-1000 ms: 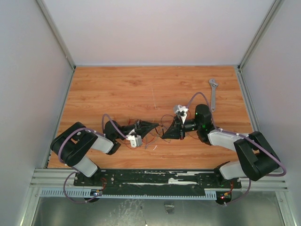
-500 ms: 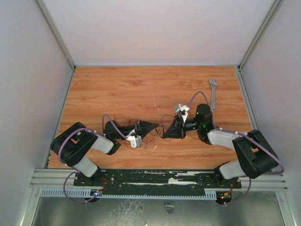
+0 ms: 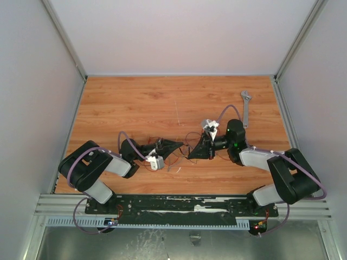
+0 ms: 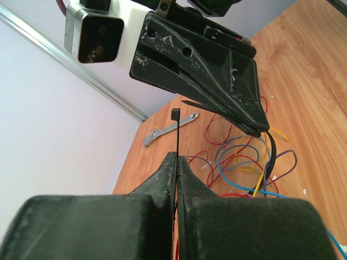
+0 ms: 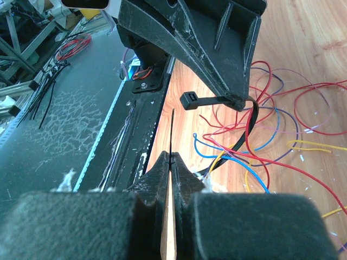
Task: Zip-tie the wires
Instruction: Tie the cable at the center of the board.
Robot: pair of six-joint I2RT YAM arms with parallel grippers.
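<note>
Both claws (image 4: pixel 177 158) (image 5: pixel 171 158) (L+R) on zip tie (image 4: pixel 177 135)

wires (image 5: pixel 271 135) red, blue, yellow, purple | zip tie (image 4: pixel 176 141) black | table (image 3: pixel 162 103) orange-brown woodgrain | wrench (image 3: pixel 246 108) silver

Bright, even light, faint shadows; left pincer (image 4: pixel 177 162) and right pincer (image 5: pixel 170 160) blur near their cameras.

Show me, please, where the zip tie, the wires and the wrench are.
zip tie (image 4: pixel 175 114), left wrist view, its square head.
wires (image 4: pixel 244 161), left wrist view, middle of the tangle.
wrench (image 3: pixel 246 111), top external view, its handle.
</note>
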